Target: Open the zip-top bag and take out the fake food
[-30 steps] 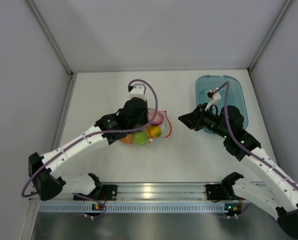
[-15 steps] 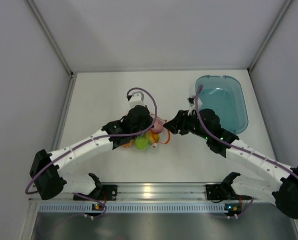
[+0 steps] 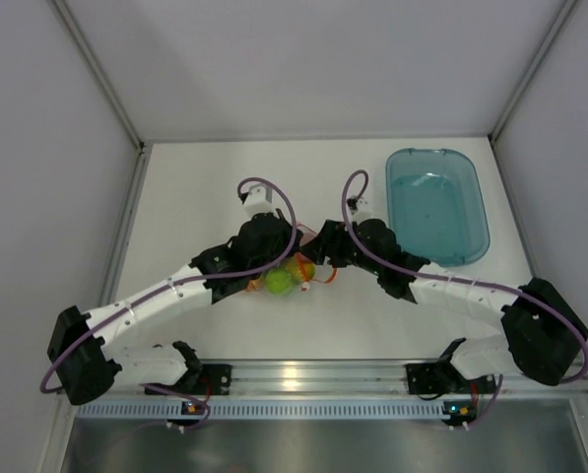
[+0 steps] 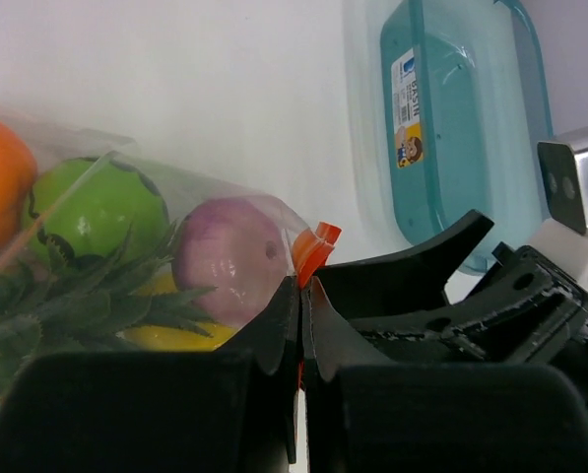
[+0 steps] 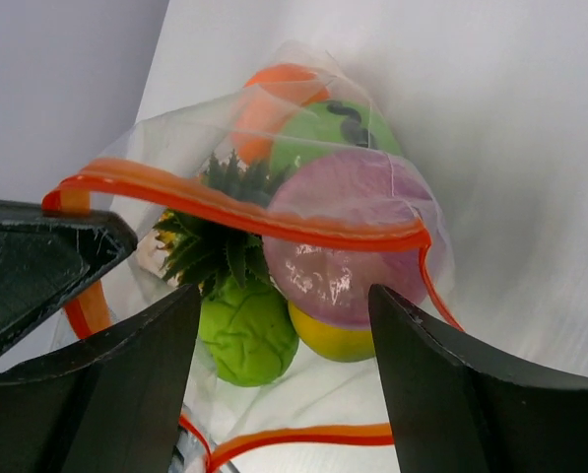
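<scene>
The zip-top bag (image 5: 175,158) lies on the white table, its orange-red zip strip (image 5: 244,212) parted into an open mouth. Inside is the fake food: a pink ball (image 5: 348,246), a light green piece (image 5: 244,330), a yellow piece (image 5: 333,340), a dark green piece (image 5: 328,133), an orange piece (image 5: 279,84) and a pineapple crown (image 5: 220,236). My left gripper (image 4: 303,286) is shut on one side of the zip strip (image 4: 313,251). My right gripper (image 5: 284,315) is open right at the bag's mouth, fingers (image 5: 451,384) either side of the pink ball and the light green piece. From above, both grippers (image 3: 295,251) (image 3: 320,246) meet over the bag (image 3: 289,276).
A translucent blue tub (image 3: 436,202) stands at the back right, with nothing visible in it. Grey walls close in the table on the left, right and back. The arms' bases and a metal rail (image 3: 303,379) run along the near edge.
My right arm has swung left from over the blue tub to the bag's mouth, and its jaws have opened. The left arm and bag shifted slightly, still gripping the strip.
</scene>
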Robot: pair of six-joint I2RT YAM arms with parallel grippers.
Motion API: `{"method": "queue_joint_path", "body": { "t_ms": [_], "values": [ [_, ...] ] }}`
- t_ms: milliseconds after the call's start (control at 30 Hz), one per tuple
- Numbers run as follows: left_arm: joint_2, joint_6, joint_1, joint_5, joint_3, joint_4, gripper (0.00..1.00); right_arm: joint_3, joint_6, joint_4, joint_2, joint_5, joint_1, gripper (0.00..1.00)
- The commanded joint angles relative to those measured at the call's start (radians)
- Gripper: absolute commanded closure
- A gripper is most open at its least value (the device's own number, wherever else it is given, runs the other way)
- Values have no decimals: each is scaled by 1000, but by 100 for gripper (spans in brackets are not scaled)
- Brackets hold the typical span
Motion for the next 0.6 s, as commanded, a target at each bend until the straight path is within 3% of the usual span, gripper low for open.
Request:
{"method": "queue_joint_path", "body": {
  "t_ms": [0,233,367,567],
  "values": [
    [-32,-49,-2,46,-7,116,100,0,92,107,29,97,26,30],
    [-61,-83,-39,17,-33,153,100,-52,256,109,53,265,32,27],
    [-69,-103,-57,17,-48,179,100,-29,267,70,93,263,33,23],
    [-72,-114,-68,74,-62,236,100,-61,289,168,124,239,33,15]
  ]
}}
